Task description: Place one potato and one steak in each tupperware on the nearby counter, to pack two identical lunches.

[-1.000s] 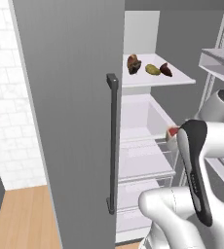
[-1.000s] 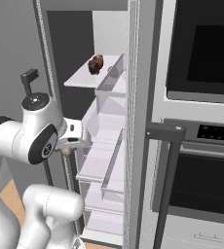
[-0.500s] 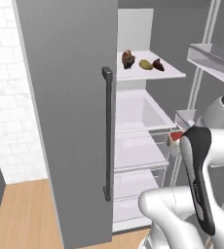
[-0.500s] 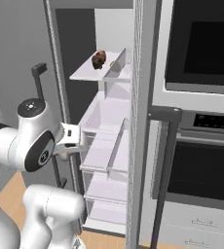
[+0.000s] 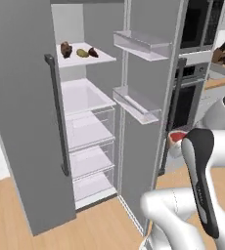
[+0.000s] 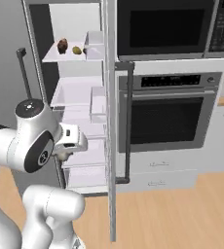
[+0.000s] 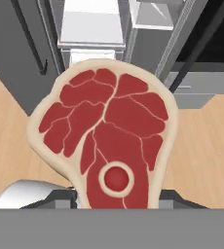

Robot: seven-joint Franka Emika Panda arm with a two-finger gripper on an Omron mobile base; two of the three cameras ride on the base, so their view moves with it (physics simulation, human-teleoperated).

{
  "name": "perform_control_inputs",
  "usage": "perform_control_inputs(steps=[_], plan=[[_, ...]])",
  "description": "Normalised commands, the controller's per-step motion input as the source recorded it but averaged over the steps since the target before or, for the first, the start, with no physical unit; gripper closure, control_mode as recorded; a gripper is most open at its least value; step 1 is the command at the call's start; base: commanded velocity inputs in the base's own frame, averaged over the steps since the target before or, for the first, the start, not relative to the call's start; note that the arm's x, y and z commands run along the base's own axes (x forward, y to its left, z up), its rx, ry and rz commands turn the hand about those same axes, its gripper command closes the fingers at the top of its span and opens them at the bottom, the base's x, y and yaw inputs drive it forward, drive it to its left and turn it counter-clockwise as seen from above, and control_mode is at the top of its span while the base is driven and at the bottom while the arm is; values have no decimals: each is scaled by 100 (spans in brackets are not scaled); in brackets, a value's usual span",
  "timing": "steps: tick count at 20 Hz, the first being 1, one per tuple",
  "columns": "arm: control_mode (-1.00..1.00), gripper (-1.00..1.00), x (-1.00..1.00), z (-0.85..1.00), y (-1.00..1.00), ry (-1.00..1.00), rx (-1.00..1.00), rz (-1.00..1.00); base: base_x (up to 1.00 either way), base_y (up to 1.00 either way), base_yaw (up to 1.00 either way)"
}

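My pincer (image 7: 118,194) is clamped on the steak (image 7: 104,141), which rises from between the jaws with its round bone end lowest and its broad red, cream-rimmed face toward the hand camera. In the left base view the steak (image 5: 177,138) shows as a red edge at the hand, held in front of the open fridge (image 5: 92,97). On the fridge's upper shelf (image 5: 92,57) lie a second steak (image 5: 65,48) and two potatoes (image 5: 82,52), well apart from my pincer

Glossy white rounded arm segments, dark grey joint caps and a black strip along one link.
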Motion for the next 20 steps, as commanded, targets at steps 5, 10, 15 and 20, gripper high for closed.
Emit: perform_control_inputs(steps=[5,10,15,20], plan=[[100,100,0,0,0,0,0,0,-22,-47,-70],[100,100,0,0,0,0,0,0,37,-77,-62],[100,100,0,0,0,0,0,0,100,-34,-18],[100,100,0,0,0,0,0,0,100,-11,0]])
